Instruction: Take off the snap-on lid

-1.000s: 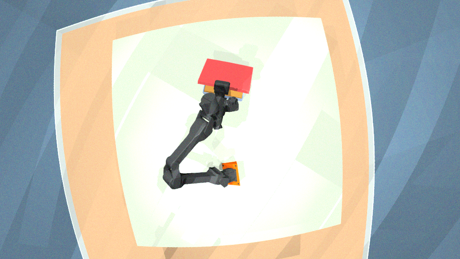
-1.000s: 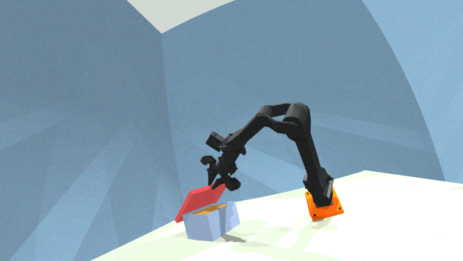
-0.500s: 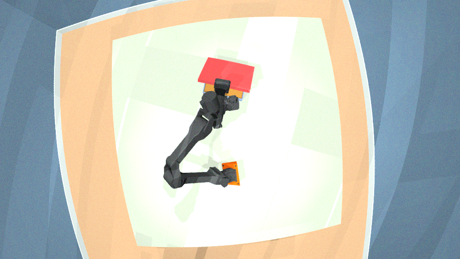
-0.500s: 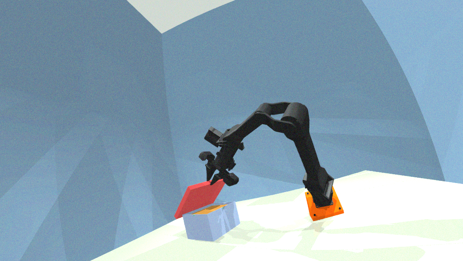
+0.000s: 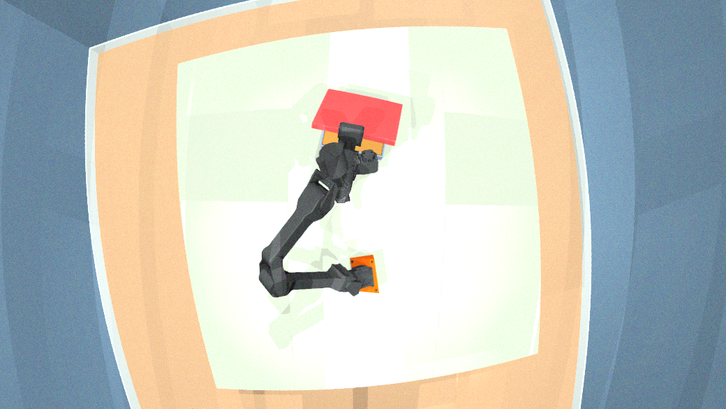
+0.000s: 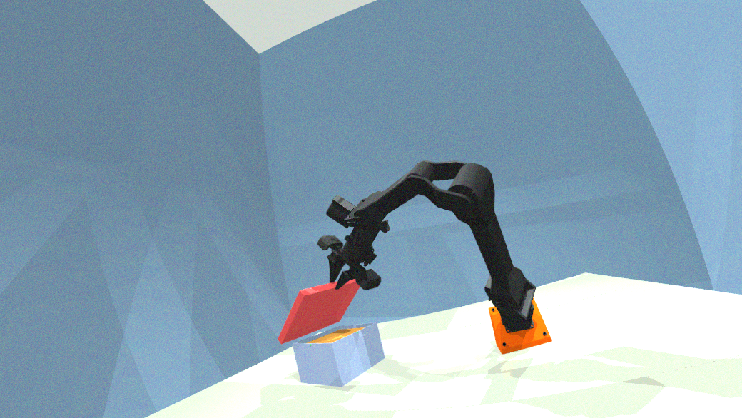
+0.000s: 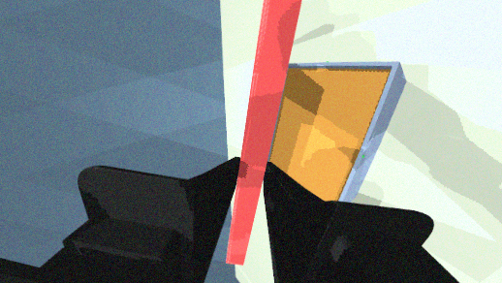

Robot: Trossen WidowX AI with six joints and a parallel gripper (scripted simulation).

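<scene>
The red lid [image 5: 358, 112] [image 6: 319, 311] [image 7: 266, 107] is tilted steeply, its raised edge toward the arm and its low edge by the box's far side. My gripper [image 6: 336, 284] [image 7: 252, 165] is shut on the raised edge, one finger on each face of the lid. The pale blue storage box [image 6: 339, 358] [image 7: 394, 89] stands upright on the table below, open on the arm's side, with an orange-brown inside. In the top view the lid and wrist cover most of the box. Whether the lid's low edge touches the box I cannot tell.
The orange base plate [image 5: 369, 259] [image 6: 539, 339] of the arm stands on the pale table top [image 5: 482, 253] [image 6: 441, 379]. A tan border [image 5: 558, 253] surrounds the pale area in the top view. Blue walls stand beyond.
</scene>
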